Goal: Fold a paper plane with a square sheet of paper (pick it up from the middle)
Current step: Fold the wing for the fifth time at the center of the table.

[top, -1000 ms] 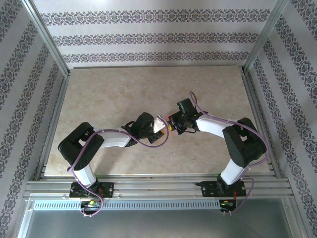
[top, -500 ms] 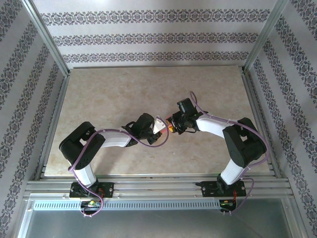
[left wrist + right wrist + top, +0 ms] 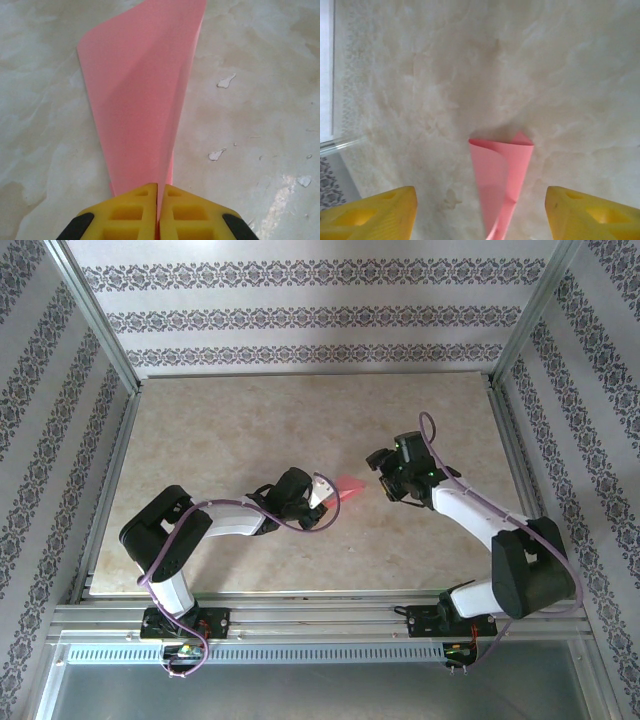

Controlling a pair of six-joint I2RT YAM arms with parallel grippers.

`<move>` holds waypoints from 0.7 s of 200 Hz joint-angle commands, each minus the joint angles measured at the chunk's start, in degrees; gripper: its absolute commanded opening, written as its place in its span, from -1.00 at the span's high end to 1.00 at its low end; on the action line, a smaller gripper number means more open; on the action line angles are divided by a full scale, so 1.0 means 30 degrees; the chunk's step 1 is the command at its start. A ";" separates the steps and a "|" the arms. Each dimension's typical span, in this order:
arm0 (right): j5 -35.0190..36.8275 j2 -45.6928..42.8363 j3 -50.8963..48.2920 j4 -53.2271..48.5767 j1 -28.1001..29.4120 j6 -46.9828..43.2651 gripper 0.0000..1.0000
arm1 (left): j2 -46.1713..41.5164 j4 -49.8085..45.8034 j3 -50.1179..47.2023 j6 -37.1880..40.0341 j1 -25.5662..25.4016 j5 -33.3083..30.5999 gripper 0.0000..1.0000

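1. Left wrist: paper plane runs off the top edge; its near end is lost between the closed jaws of the left end effector.
2. Right wrist: paper plane's lower end cut by the bottom edge; right end effector fingers cropped at both lower corners.
3. Top view: paper plane's folds too small to read.

The tabletop lies open toward the far, left and right edges, while mid-table the left gripper, clamped on the paper plane, and the wide-spread right gripper close by block passage.
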 commanded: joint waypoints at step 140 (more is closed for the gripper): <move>0.1360 -0.0582 -0.1022 -0.0831 -0.0116 -0.2406 -0.38 | 0.0812 0.3383 -0.0935 -0.4687 -0.0619 -0.0822 0.81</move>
